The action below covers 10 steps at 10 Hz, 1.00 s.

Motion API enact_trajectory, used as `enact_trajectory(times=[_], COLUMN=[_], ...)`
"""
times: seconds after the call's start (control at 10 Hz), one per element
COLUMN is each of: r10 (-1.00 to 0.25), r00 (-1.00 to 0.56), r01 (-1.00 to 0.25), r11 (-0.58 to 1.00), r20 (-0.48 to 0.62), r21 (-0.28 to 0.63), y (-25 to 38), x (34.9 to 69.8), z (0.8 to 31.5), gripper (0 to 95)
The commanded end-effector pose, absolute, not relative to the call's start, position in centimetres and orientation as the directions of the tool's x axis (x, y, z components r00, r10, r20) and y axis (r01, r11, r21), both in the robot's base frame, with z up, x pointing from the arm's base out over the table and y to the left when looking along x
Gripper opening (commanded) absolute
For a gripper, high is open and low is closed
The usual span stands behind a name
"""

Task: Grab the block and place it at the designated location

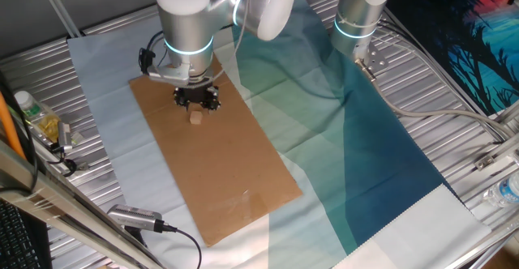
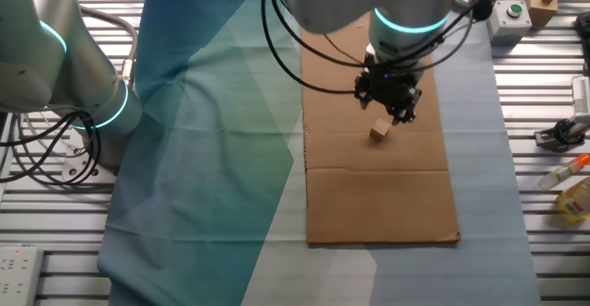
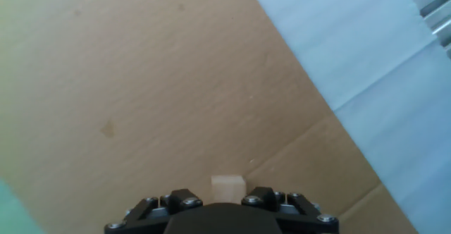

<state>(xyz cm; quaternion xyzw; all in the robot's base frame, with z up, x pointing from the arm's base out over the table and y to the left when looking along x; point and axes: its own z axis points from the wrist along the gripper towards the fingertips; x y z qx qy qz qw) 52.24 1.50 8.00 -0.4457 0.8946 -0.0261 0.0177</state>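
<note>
The block, a tiny light-tan cube, is directly under my gripper at the far part of the brown cardboard. In the other fixed view the block sits just below the black fingers of the gripper. In the hand view the block shows at the bottom edge, between the two black knuckles of the gripper, partly hidden by the hand. The fingertips are open above the block, so they do not grip the block. The black dot shows in no view.
A teal and white cloth covers the table beside the cardboard. A second arm's base stands at the back. A bottle and cables lie at the left edge. A button box and tools lie at the side.
</note>
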Motion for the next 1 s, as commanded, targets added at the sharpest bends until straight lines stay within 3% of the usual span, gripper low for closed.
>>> enact_trajectory(times=[0.1,0.2,0.3,0.7,1.0], r10=[-0.709,-0.666,-0.609,-0.400,-0.285], r00=[-0.705,-0.746,-0.793,-0.917,-0.957], r01=[-0.707,-0.664,-0.608,-0.400,-0.282], r11=[0.705,0.746,0.793,0.917,0.957], r20=[-0.025,-0.024,-0.012,0.012,0.052], r21=[-0.049,-0.044,-0.038,-0.004,0.061], y=[2.0,2.7,3.8,7.7,8.7], x=[52.3,52.0,51.6,50.5,51.5], z=[8.2,8.8,9.5,10.6,11.3], gripper=[19.0,19.0,0.0,0.0,0.0])
